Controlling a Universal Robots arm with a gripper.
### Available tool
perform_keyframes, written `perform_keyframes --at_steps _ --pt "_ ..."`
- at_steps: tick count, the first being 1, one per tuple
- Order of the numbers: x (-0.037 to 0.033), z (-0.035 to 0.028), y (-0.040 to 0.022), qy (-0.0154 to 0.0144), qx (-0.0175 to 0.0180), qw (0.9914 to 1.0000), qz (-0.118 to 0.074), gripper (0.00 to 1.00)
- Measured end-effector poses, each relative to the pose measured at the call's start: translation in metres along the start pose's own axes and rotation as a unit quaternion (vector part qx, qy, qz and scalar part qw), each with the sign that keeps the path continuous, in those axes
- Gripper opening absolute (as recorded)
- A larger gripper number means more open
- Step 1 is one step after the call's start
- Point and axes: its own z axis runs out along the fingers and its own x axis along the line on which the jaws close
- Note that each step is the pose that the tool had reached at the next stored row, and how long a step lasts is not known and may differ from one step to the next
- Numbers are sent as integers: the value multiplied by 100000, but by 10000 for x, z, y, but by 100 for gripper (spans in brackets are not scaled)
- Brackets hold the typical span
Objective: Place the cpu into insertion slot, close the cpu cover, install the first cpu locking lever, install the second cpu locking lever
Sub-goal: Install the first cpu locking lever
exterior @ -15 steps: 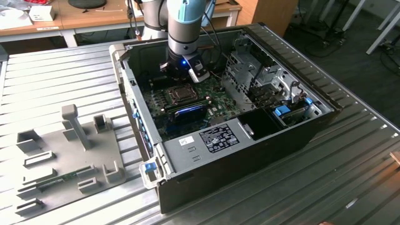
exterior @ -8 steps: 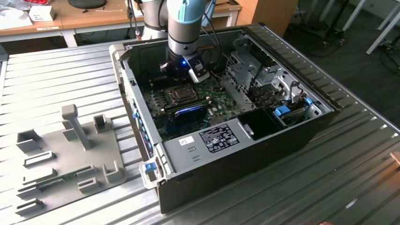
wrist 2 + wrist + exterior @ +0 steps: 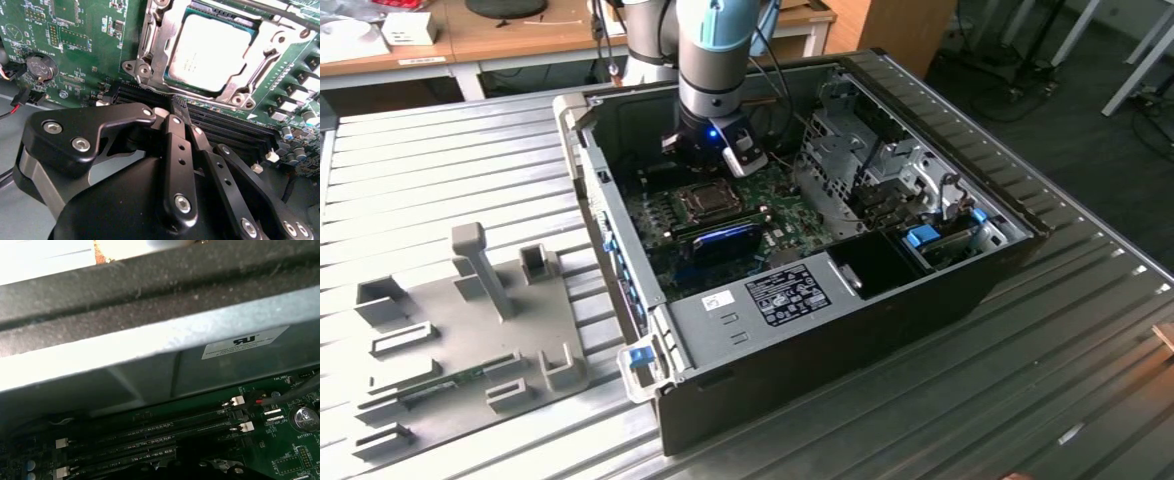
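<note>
The cpu [image 3: 210,50] lies flat in the insertion slot [image 3: 707,203], its pale metal top showing. The silvery cpu cover [image 3: 150,47] is folded down around it and frames its edges. A thin lever rod [image 3: 282,16] runs along the socket's far edge; I cannot tell whether it is latched. My gripper [image 3: 175,107] hovers just beside the socket, its tip over the black memory slots [image 3: 235,131]. The two black fingers [image 3: 177,150] meet at the tip and hold nothing. In the exterior view the arm reaches down into the open computer case [image 3: 947,300], with the gripper [image 3: 710,160] just above the socket.
A coin battery [image 3: 39,67] and thin cables sit on the green board beside the gripper. The case wall [image 3: 150,340] rises close behind the memory slots [image 3: 150,432]. A metal drive cage [image 3: 867,160] stands at the exterior view's right. A grey fixture plate [image 3: 467,330] lies on the ribbed table.
</note>
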Motion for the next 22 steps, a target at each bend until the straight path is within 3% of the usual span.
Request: perform_keyframes --at_steps 3,19,22 --pt "-1 -14 7 -27 -60 100000 -1 10" --pt "-7 -226 68 -1 -5 100000 -1 10" --pt "-7 -242 73 -2 -16 100000 -2 10"
